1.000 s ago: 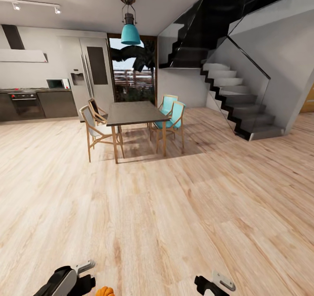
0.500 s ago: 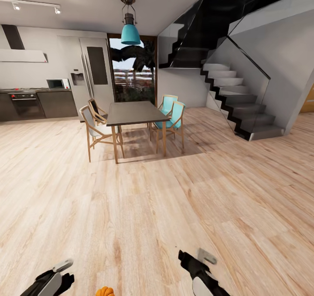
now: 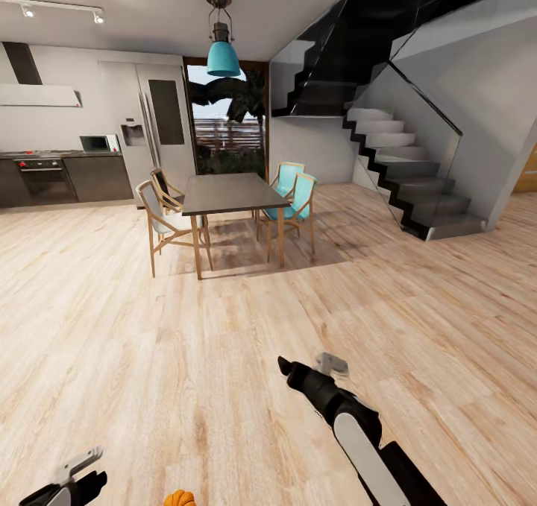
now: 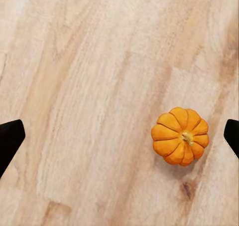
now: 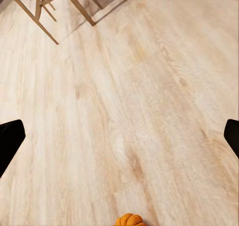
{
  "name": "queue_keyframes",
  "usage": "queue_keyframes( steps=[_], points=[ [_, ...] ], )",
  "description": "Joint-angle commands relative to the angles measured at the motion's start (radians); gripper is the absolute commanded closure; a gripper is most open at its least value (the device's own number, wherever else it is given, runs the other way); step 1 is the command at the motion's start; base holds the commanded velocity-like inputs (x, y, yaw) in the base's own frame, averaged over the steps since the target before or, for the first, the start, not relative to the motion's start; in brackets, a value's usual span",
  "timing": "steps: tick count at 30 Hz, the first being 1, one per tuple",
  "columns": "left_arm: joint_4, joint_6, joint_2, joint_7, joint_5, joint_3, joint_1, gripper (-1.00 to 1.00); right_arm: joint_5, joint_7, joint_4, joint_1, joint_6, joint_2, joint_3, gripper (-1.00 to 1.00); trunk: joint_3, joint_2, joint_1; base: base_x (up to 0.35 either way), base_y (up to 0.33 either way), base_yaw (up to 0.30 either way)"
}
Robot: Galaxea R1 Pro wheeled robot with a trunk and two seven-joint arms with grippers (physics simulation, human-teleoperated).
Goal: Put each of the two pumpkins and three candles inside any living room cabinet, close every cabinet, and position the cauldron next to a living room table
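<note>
Orange ribbed pumpkin [image 4: 180,136] sits upright on the wood floor [image 3: 224,357], at 6 o'clock in the head view, partly cut off by the frame edge. Left gripper [image 4: 119,136] hangs above it, fingers spread wide, holding nothing. Right gripper [image 3: 307,363], at 5 o'clock, reaches forward with fingers wide apart, also unladen. Judged progress: early; this pumpkin is not yet grasped. Second pumpkin, candles, cabinet and cauldron cannot be assessed. Dining table [image 3: 227,193] stands at 12 o'clock, well apart.

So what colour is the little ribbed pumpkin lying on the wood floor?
Bright orange, with a short tan stem; the small ribbed pumpkin shows best in the left wrist view.
</note>
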Motion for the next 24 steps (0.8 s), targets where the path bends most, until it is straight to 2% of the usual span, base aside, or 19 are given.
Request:
queue_keyframes(
  steps=[1,4,6,7,9,11,24],
  points=[
    [0.004,-0.007,0.0,-0.009,0.0,0.0,0.0,-1.0,0.0,0.002,0.002,-0.009,0.001,0.005,0.0,-1.0,0.0,0.0,0.0,0.0,0.0,0.0],
    [0.008,-0.03,0.001,-0.086,-0.001,-0.002,0.0,-1.0,0.007,0.001,0.054,-0.037,0.006,0.047,0.003,-1.0,0.0,0.0,0.0,0.0,0.0,0.0],
    [0.009,-0.04,0.001,-0.115,0.003,-0.002,0.0,-1.0,0.006,-0.002,0.073,-0.058,0.028,0.061,0.006,-1.0,0.0,0.0,0.0,0.0,0.0,0.0],
    [0.009,-0.044,0.001,-0.131,0.007,-0.002,0.0,-1.0,0.007,0.0,0.1,-0.075,0.074,0.069,0.005,-1.0,0.0,0.0,0.0,0.0,0.0,0.0],
    [0.009,-0.047,0.001,-0.143,0.005,-0.005,0.0,-1.0,0.008,0.003,0.147,-0.088,0.128,0.076,0.001,-1.0,0.0,0.0,0.0,0.0,0.0,0.0],
    [0.008,-0.051,0.0,-0.148,0.003,-0.008,0.001,-1.0,0.009,0.004,0.17,-0.093,0.151,0.084,0.0,-1.0,0.0,0.0,0.0,0.0,0.0,0.0],
    [0.009,-0.048,0.001,-0.149,0.003,-0.007,0.001,-1.0,0.009,0.007,0.177,-0.097,0.175,0.092,0.006,-1.0,-0.041,-0.091,0.05,0.0,0.0,0.0]
  ],
)
